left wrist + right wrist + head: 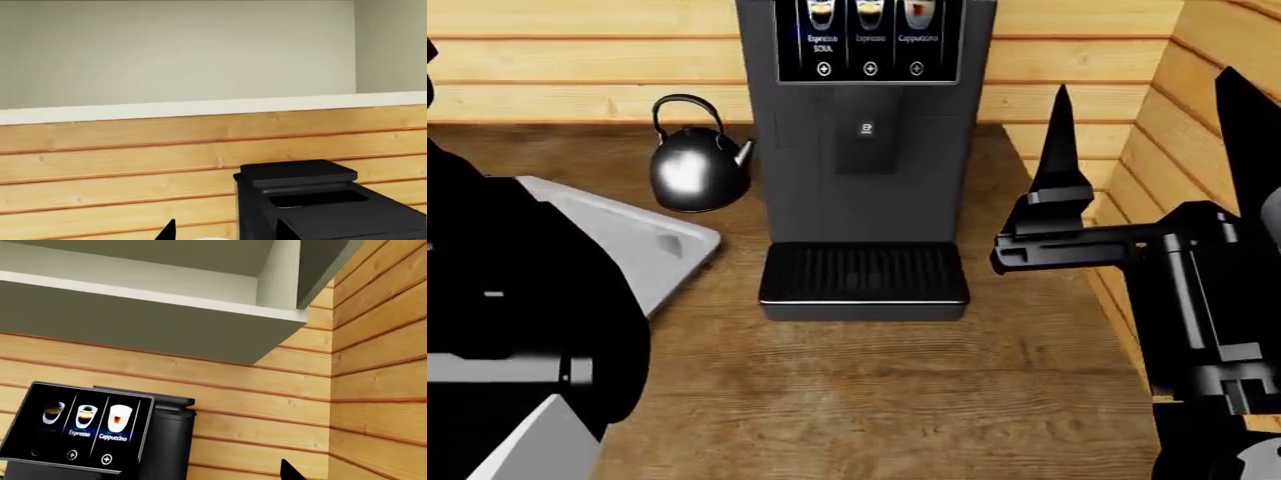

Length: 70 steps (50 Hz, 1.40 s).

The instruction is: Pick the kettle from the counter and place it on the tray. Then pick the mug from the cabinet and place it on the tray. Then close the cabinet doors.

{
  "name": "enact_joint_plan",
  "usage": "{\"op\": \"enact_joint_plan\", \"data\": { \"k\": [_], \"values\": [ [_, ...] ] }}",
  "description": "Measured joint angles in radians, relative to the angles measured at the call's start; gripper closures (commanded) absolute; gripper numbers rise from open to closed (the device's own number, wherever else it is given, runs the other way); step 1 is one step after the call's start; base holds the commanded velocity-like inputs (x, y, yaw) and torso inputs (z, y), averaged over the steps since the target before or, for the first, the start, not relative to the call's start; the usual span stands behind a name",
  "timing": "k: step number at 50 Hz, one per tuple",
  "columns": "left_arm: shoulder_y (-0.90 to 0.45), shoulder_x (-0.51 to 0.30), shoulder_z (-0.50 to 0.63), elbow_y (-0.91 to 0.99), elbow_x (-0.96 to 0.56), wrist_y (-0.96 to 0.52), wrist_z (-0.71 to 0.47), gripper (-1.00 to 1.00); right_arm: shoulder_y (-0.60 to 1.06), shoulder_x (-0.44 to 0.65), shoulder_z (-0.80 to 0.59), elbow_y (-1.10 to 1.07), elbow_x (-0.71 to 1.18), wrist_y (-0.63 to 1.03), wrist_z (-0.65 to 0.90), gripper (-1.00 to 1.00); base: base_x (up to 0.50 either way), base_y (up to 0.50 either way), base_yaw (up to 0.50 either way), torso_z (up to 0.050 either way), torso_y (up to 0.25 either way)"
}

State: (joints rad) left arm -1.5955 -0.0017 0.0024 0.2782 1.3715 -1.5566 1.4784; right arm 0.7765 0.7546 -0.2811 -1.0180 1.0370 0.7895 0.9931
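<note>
Kettle [698,160] stands upright on bench [868,390], left of coffee machine [865,150], near tray [641,240]. Right end effector [1134,130] released, grasping nothing. Left end effector state: cannot tell.

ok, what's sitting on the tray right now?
Nothing visible on the tray: its exposed corner is bare grey metal. The kettle stands on the counter beside it. The left arm covers the rest, so that part can't be checked.
</note>
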Motion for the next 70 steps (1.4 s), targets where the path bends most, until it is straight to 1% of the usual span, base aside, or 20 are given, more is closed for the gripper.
{"op": "enact_joint_plan", "data": {
  "k": [8, 16, 25, 33, 40, 45, 50, 60, 65, 70],
  "values": [
    [0.035, 0.001, 0.004, 0.028, 0.052, -0.004, 0.051, 1.0, 0.008, 0.007, -0.012, -0.002, -0.001, -0.003, 0.01, -1.0, 0.0, 0.5, 0.0, 0.0, 0.0],
    [0.063, 0.001, 0.008, 0.044, 0.064, -0.006, 0.057, 1.0, 0.011, 0.013, -0.023, -0.002, -0.004, -0.01, 0.017, -1.0, 0.0, 0.5, 0.0, 0.0, 0.0],
    [0.103, 0.001, 0.014, 0.064, 0.019, -0.007, 0.0, 1.0, 0.014, 0.021, -0.035, -0.004, -0.005, -0.019, 0.024, -1.0, 0.0, 0.5, 0.0, 0.0, 0.0],
    [0.156, 0.001, 0.023, 0.09, -0.064, -0.007, -0.095, 1.0, 0.017, 0.029, -0.045, -0.005, -0.004, -0.028, 0.03, -1.0, 0.0, 0.5, 0.0, 0.0, 0.0],
    [0.231, -0.002, 0.034, 0.123, -0.186, 0.001, -0.236, 1.0, 0.018, 0.034, -0.051, -0.005, 0.005, -0.041, 0.035, -1.0, 0.0, 0.16, 0.0, 0.0, 0.0],
    [0.307, -0.001, 0.018, 0.133, -0.339, 0.039, -0.393, 1.0, 0.02, 0.04, -0.05, -0.007, 0.018, -0.051, 0.042, -1.0, 0.0, 0.0, 0.0, 0.0, 0.0],
    [0.394, -0.002, -0.011, 0.11, -0.5, 0.113, -0.562, 1.0, 0.024, 0.047, -0.052, -0.009, 0.032, -0.059, 0.05, -1.0, 0.0, 0.0, 0.0, 0.0, 0.0],
    [0.546, -0.006, -0.05, -0.034, -0.753, 0.3, -0.854, 1.0, 0.037, 0.058, -0.06, -0.011, 0.055, -0.073, 0.065, -1.0, 0.0, 0.0, 0.0, 0.0, 0.0],
    [0.585, -0.01, -0.058, -0.128, -0.839, 0.382, -0.964, 1.0, 0.045, 0.064, -0.065, -0.012, 0.065, -0.08, 0.072, -1.0, 0.0, 0.0, 0.0, 0.0, 0.0],
    [0.601, -0.014, -0.063, -0.218, -0.903, 0.445, -1.05, 1.0, 0.051, 0.07, -0.071, -0.013, 0.072, -0.088, 0.079, -1.0, 0.0, 0.0, 0.0, 0.0, 0.0]
  ]
}}
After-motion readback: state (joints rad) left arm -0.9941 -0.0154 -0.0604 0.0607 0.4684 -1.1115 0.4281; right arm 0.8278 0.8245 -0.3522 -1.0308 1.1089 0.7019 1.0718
